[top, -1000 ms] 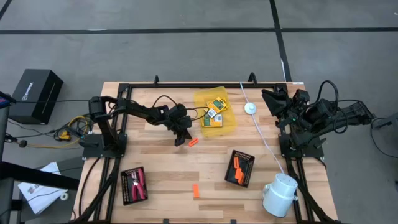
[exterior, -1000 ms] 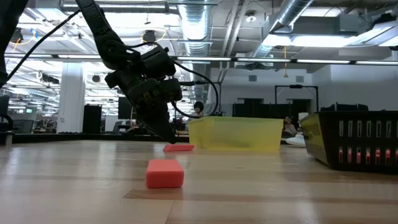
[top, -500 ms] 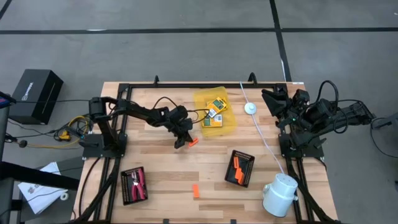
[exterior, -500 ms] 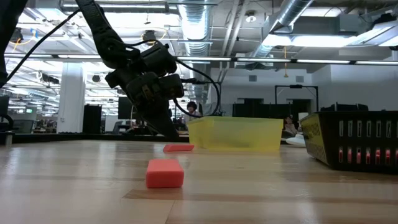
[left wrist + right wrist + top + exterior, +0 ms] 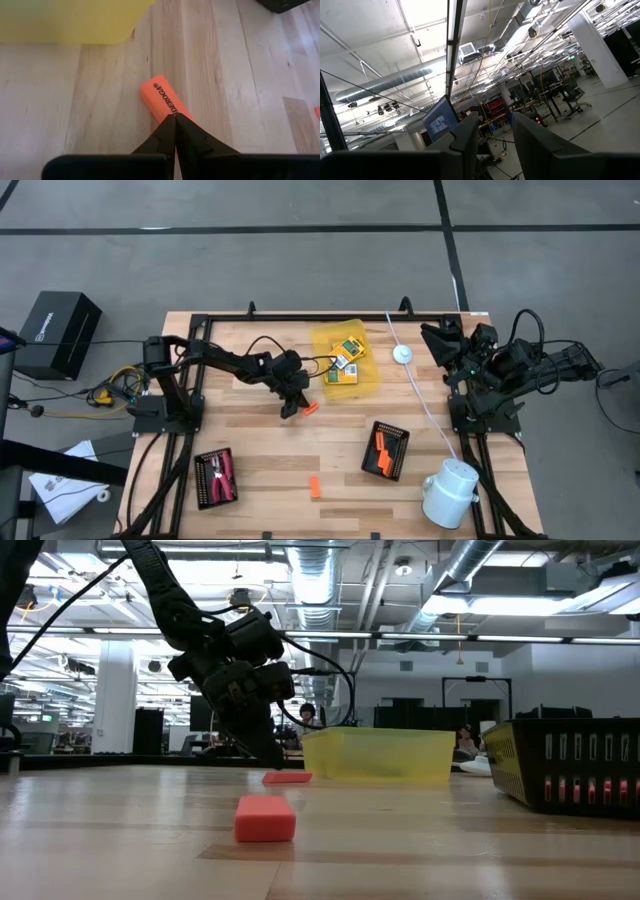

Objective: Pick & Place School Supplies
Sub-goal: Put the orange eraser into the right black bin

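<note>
Left wrist view: orange stick (image 5: 163, 102) printed "DEROCA"; left end effector (image 5: 175, 118) shut, tips touching it.

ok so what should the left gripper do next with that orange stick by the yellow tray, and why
Probably open. The left gripper is shut, fingertips pressed together at the end of the orange stick, which lies flat on the table ungripped. Spread fingers could straddle it.
</note>
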You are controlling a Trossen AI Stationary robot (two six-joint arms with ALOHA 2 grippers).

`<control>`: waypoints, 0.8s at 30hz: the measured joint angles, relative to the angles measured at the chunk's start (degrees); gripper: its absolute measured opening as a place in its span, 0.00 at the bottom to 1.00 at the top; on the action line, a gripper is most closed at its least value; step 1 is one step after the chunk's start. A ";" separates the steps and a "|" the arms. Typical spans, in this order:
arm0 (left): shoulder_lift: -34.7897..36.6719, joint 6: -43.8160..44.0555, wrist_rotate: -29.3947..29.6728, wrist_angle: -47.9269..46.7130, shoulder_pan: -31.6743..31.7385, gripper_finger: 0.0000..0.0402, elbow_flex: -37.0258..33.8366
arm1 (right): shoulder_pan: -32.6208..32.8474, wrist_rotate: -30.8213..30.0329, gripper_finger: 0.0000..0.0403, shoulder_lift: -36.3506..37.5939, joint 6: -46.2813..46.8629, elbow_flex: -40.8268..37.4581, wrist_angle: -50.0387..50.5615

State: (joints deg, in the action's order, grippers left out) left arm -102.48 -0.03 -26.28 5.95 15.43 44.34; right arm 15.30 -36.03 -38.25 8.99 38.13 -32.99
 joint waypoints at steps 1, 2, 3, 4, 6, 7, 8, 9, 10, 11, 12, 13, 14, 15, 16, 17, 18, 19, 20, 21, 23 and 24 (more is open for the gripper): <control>0.00 0.00 0.06 -0.06 -0.05 0.00 0.00 | 0.01 0.00 0.28 0.00 0.00 0.00 0.00; 0.00 -0.02 0.15 -0.16 -0.12 0.00 0.00 | 0.01 0.00 0.28 -0.01 0.00 0.00 0.00; 0.00 -0.04 0.22 -0.23 -0.27 0.00 0.00 | 0.01 0.00 0.28 0.01 0.00 0.00 0.00; 0.00 -0.08 0.59 -0.27 -0.43 0.00 0.00 | -0.01 0.00 0.28 -0.01 0.00 0.00 0.00; -0.27 -0.12 1.44 -0.17 -0.69 0.00 -0.01 | -0.01 0.00 0.28 0.01 0.02 0.00 0.00; -0.28 -0.13 1.48 -0.22 -0.76 0.00 -0.01 | 0.01 0.00 0.28 0.01 0.00 0.00 0.00; -0.53 -0.13 1.65 -0.16 -0.91 0.00 -0.01 | -0.01 0.00 0.28 0.01 0.02 0.00 0.00; -0.88 -0.13 1.85 0.08 -1.04 0.00 0.04 | 0.01 0.00 0.28 0.01 0.02 0.00 0.00; -0.92 -0.13 1.86 -0.02 -1.08 0.00 0.07 | 0.01 0.00 0.28 -0.01 0.02 0.00 0.00; -0.92 -0.13 1.94 -0.13 -1.13 0.00 0.07 | 0.01 0.00 0.28 0.01 0.02 0.00 -0.02; -0.92 -0.13 2.11 -0.18 -1.15 0.00 0.07 | -0.01 0.00 0.28 0.01 0.02 0.00 -0.02; -0.92 -0.13 2.34 -0.21 -1.15 0.00 0.07 | 0.01 0.00 0.28 0.01 0.02 0.00 -0.02; -0.94 -0.13 2.52 -0.27 -1.03 0.00 0.07 | 0.01 0.00 0.28 0.01 0.02 0.00 -0.02; -0.97 -0.13 2.51 -0.34 -0.81 0.00 0.07 | 0.01 0.00 0.28 -0.01 0.02 0.00 -0.03; -0.99 -0.13 2.42 -0.41 -0.49 0.00 0.07 | 0.00 0.00 0.28 -0.01 0.02 0.00 -0.03; -1.03 -0.13 2.36 -0.43 -0.20 0.00 0.07 | 0.01 0.00 0.28 0.01 0.02 0.00 -0.03; -1.03 -0.15 2.37 -0.47 0.07 0.00 0.07 | 0.00 0.00 0.28 0.01 0.04 0.00 -0.04; -1.03 -0.38 2.42 -0.49 0.30 0.00 0.07 | 0.01 0.00 0.28 0.00 0.04 0.00 -0.02; -1.03 -0.85 2.42 -0.61 0.45 0.00 0.07 | 0.01 0.00 0.28 0.00 0.04 0.00 -0.04; -1.03 -1.07 2.42 -0.79 0.63 0.00 0.07 | 0.01 0.00 0.28 0.01 0.04 0.00 -0.04; -1.04 -1.20 2.58 -1.23 0.93 0.00 0.07 | 0.01 0.00 0.28 -0.01 0.04 0.00 -0.02; -1.05 -1.31 2.98 -1.58 1.05 0.00 0.06 | 0.01 0.02 0.28 -0.01 0.04 0.00 -0.03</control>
State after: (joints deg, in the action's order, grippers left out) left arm -103.53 -1.34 -23.30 4.37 16.48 44.39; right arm 15.31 -36.01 -38.25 9.04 38.13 -33.02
